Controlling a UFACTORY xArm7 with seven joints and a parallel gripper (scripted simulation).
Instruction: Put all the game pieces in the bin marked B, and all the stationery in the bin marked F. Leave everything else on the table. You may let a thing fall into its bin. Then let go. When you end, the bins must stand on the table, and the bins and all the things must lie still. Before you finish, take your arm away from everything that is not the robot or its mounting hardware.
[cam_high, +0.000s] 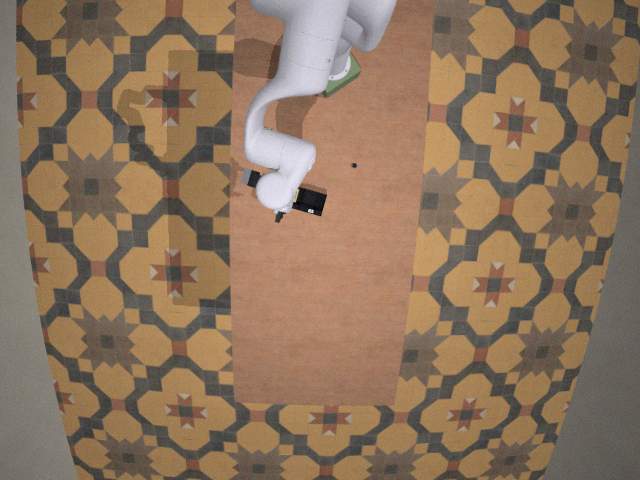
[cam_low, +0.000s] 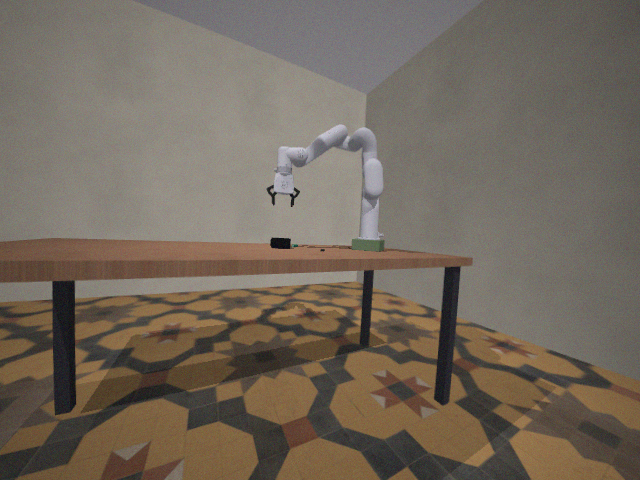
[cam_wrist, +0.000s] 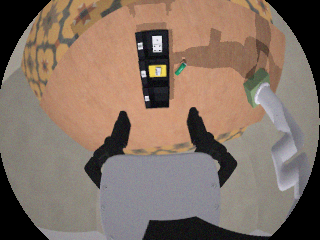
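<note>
End effector (cam_wrist: 159, 127) spread wide, empty, above black bins (cam_wrist: 152, 71). Small green piece (cam_wrist: 180, 68) beside bins: light, thin; pinch across narrow width.

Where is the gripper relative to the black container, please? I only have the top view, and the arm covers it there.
Observer: In the exterior view the gripper hangs well above the black container, with its fingers spread open and nothing between them.
Operator: Thank you. Is anything lying beside the container that the arm hides from me?
Observer: Yes. The wrist view shows a small green item on the table beside the container, on the side toward the robot's base. It appears not to touch the container.
</note>
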